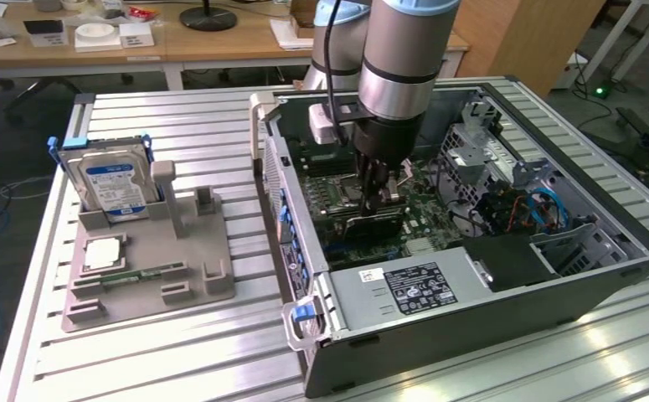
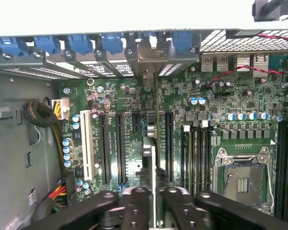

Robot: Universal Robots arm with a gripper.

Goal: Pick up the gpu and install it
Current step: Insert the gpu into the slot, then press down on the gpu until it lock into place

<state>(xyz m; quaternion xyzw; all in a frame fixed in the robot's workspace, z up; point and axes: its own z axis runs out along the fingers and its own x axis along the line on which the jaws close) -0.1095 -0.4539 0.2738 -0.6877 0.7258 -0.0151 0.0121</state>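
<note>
With my claw [image 2: 154, 191] closing on the gpu's [image 2: 151, 143] top edge, the card stood upright over a slot on the motherboard [image 2: 221, 96] inside the open computer case [image 1: 592, 276], where I judged square alignment and straight, even pressure mattered most.

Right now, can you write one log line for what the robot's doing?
end effector: closing on gpu | gpu: edge-on over motherboard slots | place: inside computer case
</note>
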